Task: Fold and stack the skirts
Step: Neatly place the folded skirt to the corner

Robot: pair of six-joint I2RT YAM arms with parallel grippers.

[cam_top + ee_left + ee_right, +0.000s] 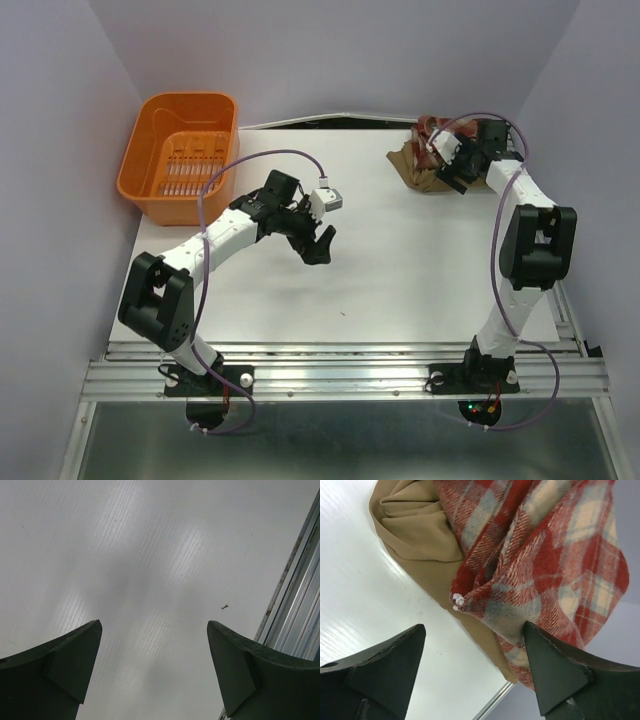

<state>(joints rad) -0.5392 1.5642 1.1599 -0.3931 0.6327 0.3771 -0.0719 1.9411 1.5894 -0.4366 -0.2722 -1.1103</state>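
Two skirts lie heaped at the table's far right corner. The red-and-cream plaid skirt (431, 127) (540, 545) rests on top of the plain tan skirt (410, 166) (415, 535). My right gripper (454, 178) (475, 632) is open right at the heap. Its right finger (555, 670) touches the plaid hem, its left finger stands over bare table, and nothing is clamped. My left gripper (320, 245) (155, 625) hovers open above the middle of the table with nothing between its fingers. No floral skirt is in view.
An orange plastic basket (180, 155) stands at the far left corner with nothing visible inside. The white table (400, 270) ends just beyond the heap, where its edge (495, 700) meets the wall. A metal rail (295, 605) runs along the table's near edge.
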